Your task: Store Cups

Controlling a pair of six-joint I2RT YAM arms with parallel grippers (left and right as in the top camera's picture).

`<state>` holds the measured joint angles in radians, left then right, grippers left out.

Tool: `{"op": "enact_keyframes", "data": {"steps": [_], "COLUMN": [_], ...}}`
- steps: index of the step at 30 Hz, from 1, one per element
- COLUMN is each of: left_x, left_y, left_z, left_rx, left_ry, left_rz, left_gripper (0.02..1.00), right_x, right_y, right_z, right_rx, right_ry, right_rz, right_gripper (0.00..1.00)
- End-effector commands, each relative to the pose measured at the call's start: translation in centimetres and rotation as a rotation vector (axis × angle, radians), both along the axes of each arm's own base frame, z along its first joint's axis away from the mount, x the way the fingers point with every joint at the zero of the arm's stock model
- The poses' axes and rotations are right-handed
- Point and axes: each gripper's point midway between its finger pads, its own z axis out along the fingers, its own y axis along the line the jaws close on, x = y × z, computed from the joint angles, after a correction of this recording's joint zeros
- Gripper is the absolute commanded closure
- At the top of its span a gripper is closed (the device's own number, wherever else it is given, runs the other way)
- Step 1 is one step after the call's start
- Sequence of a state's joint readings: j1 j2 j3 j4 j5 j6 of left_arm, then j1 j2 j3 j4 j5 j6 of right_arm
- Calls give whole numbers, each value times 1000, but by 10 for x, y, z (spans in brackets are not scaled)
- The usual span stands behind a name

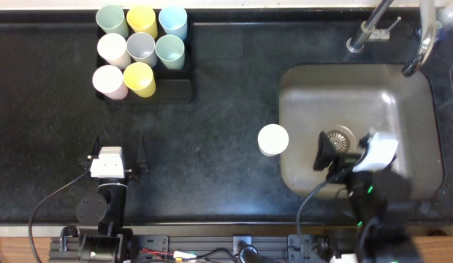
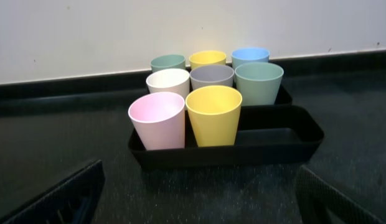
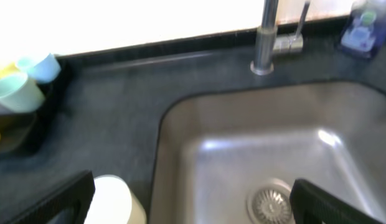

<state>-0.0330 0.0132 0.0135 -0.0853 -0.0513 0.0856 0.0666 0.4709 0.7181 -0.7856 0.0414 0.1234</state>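
Standing alone on the counter (image 1: 212, 146), a white cup (image 1: 273, 139) sits just beside the sink (image 1: 299, 80), at its rim on the tray side. The right wrist view catches it close to the right claw (image 3: 193, 182), which is spread wide over the sink. Eight cups (image 1: 142, 48) stand in the tray (image 1: 179, 91). The left wrist view shows one corner slot bare beside the front yellow cup (image 2: 213, 115). The left claw (image 1: 119, 146), also wide, faces the tray from the near side.
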Motion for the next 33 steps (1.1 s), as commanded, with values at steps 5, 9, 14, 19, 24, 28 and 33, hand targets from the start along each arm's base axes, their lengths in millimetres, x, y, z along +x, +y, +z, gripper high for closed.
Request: {"op": "enact_keyframes", "data": {"steps": [5, 9, 14, 19, 24, 28, 33], "left_x": [0, 0, 0, 0, 0, 0, 0], "left_y": [-4, -4, -4, -4, -4, -4, -4], "left_z": [0, 0, 0, 0, 0, 0, 0], "left_rx": [17, 17, 17, 17, 17, 17, 17], "left_ry": [-8, -8, -8, -8, -8, -8, -8], "left_rz": [-22, -22, -22, -22, -22, -22, -22], "left_gripper": [20, 20, 20, 20, 20, 20, 23], "right_x": [26, 28, 46, 50, 54, 57, 66], "right_y": [33, 52, 66, 77, 78, 78, 77], "right_z": [3, -38, -76, -105, -123, -133, -142], "right_rx": [-227, -331, -352, -346, -356, -357, -360], "right_ry": [468, 677, 786, 872, 927, 949, 948], "right_rz": [230, 372, 475, 573, 593, 595, 598], "right_gripper": [3, 5, 3, 3, 3, 3, 5]}}
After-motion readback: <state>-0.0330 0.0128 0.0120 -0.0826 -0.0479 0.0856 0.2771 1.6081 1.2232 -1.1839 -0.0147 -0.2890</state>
